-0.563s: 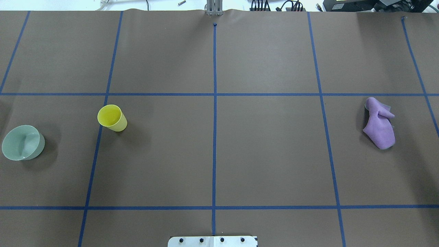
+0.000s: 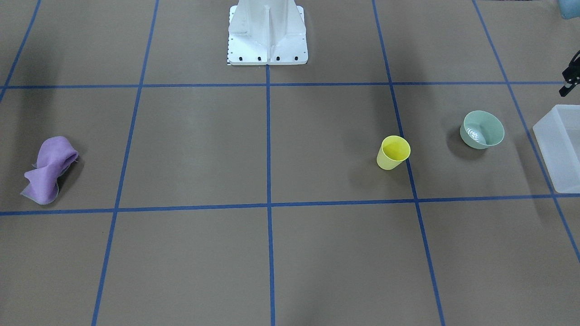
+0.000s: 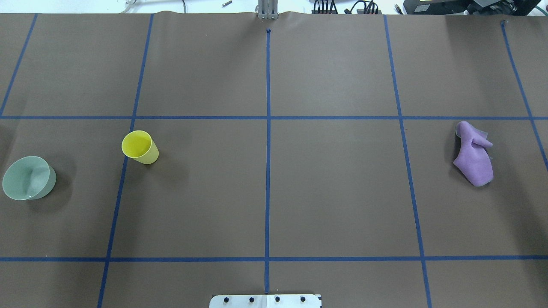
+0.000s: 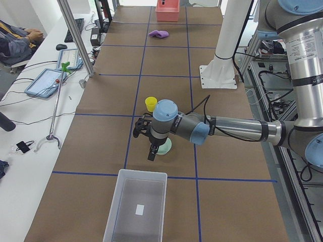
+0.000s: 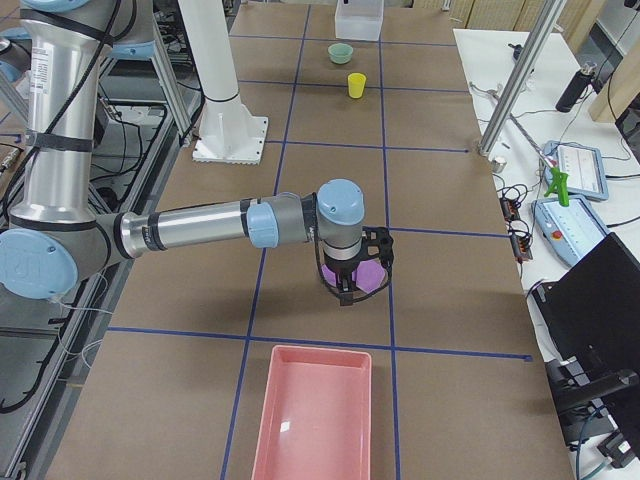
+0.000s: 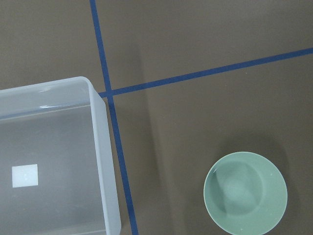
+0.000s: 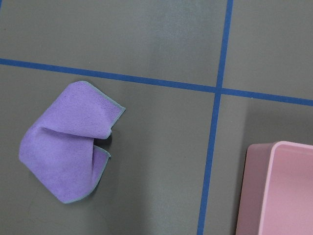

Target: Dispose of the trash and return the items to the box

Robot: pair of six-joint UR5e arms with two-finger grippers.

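Note:
The mint-green bowl (image 3: 28, 178) stands upright at the table's left, and also shows in the front view (image 2: 482, 130) and the left wrist view (image 6: 245, 192). The frosted-white box (image 4: 143, 173) lies beyond it at the table's left end, empty, with its wall in the left wrist view (image 6: 105, 161). My left gripper (image 4: 150, 154) hovers above the table between bowl and box. Only a black edge of it shows in the front view (image 2: 568, 81), so I cannot tell if it is open. My right gripper (image 5: 345, 290) hovers over the purple cloth (image 7: 66, 149); its state cannot be told.
A yellow cup (image 3: 140, 147) stands upright to the right of the bowl. The crumpled purple cloth (image 3: 473, 156) lies at the table's right. A pink bin (image 5: 312, 351) sits at the right end, its corner in the right wrist view (image 7: 254, 196). The white robot base (image 2: 267, 31) stands mid-table.

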